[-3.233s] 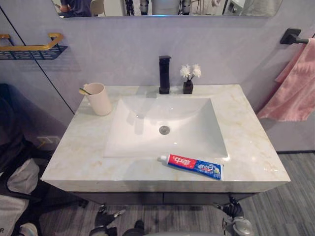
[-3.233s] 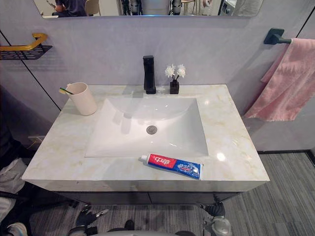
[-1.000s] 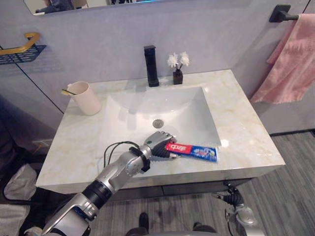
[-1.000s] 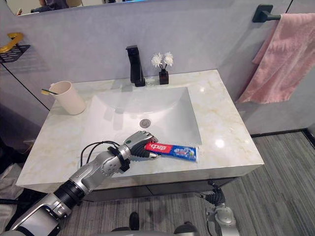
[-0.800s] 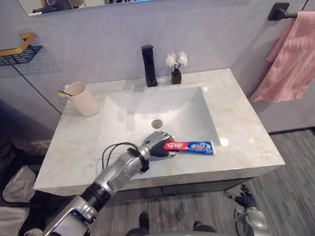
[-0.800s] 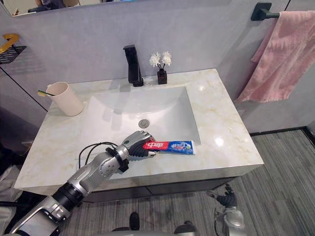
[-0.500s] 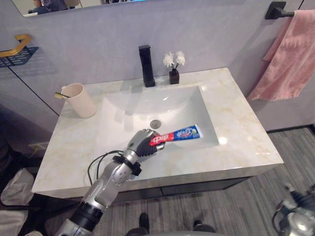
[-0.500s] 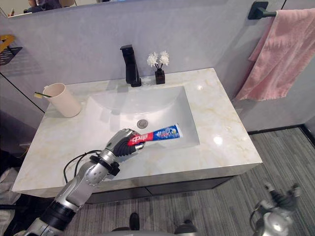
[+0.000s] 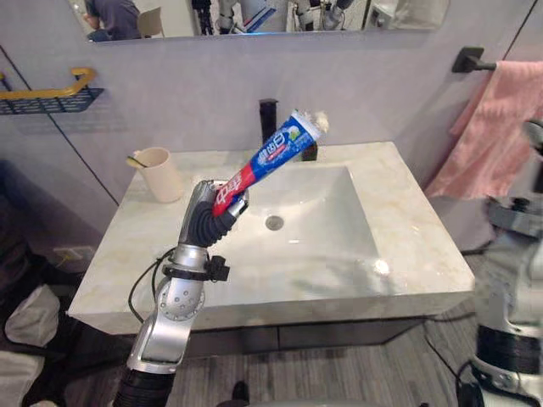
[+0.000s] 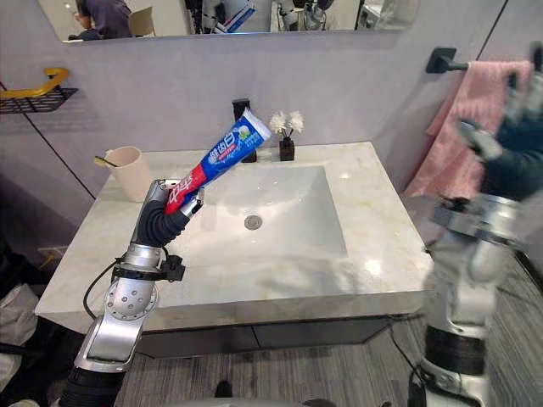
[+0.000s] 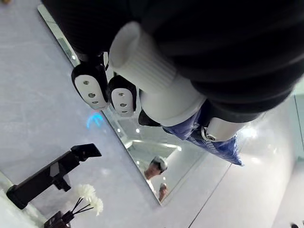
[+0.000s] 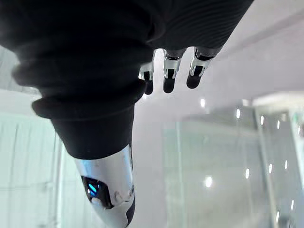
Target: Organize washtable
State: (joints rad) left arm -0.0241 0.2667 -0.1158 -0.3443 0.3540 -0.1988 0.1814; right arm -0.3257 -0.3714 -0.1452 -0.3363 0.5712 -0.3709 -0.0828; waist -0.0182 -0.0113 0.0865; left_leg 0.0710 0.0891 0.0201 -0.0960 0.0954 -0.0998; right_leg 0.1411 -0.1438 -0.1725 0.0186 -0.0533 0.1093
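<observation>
My left hand is raised over the left side of the washtable, shut on the cap end of a red, white and blue toothpaste tube. The tube slants up toward the faucet. In the left wrist view its white ribbed cap sits between the curled fingers. A beige cup with a toothbrush in it stands at the counter's back left. My right hand is lifted in the air at the right, beside the towel, and its fingers are straight and hold nothing.
A white sink basin is set in the marble counter. A black faucet and a small vase of white flowers stand at the back. A pink towel hangs at the right, a wire shelf at the left.
My left hand has lifted the toothpaste tube off the sink's front rim and up over the left side, tilting it upward. My right arm has risen at the right. The camera has shifted.
</observation>
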